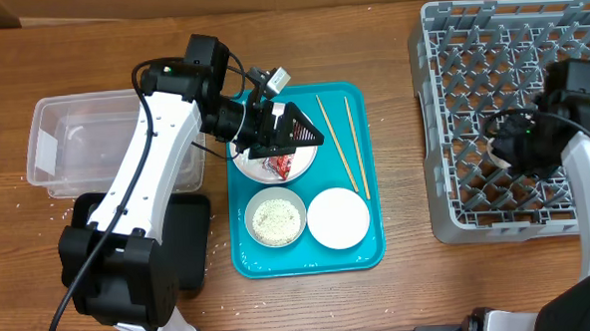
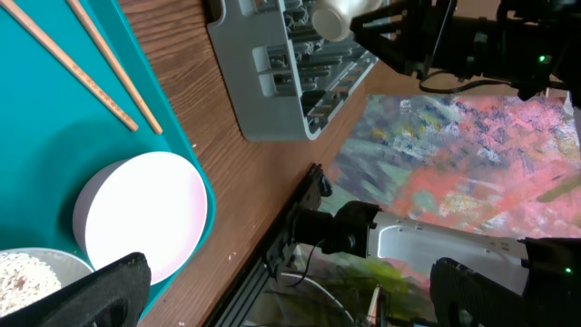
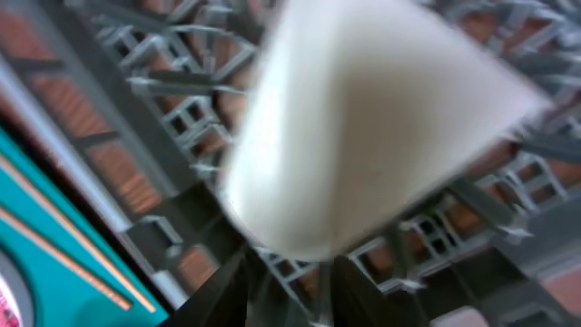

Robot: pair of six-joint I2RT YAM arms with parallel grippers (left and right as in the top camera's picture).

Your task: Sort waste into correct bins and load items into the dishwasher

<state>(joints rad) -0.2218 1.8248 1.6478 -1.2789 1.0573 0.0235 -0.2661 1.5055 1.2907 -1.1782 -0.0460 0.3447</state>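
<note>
1. Overhead: the left gripper [image 1: 296, 134] hangs over the white plate [image 1: 247, 166] that holds the red wrapper [image 1: 279, 167] on the teal tray [image 1: 309, 263]. The rice bowl [image 1: 276, 218], empty bowl [image 1: 338, 218] and chopsticks [image 1: 338, 142] sit there too. The right gripper [image 1: 512, 144] is over the grey rack [image 1: 470, 58].
2. Left wrist: its fingers [image 2: 100, 291] are spread wide with nothing between them.
3. Right wrist: pretty blurry, but the right gripper is pinching the white cup [image 3: 363, 118] just above the rack pegs.
</note>
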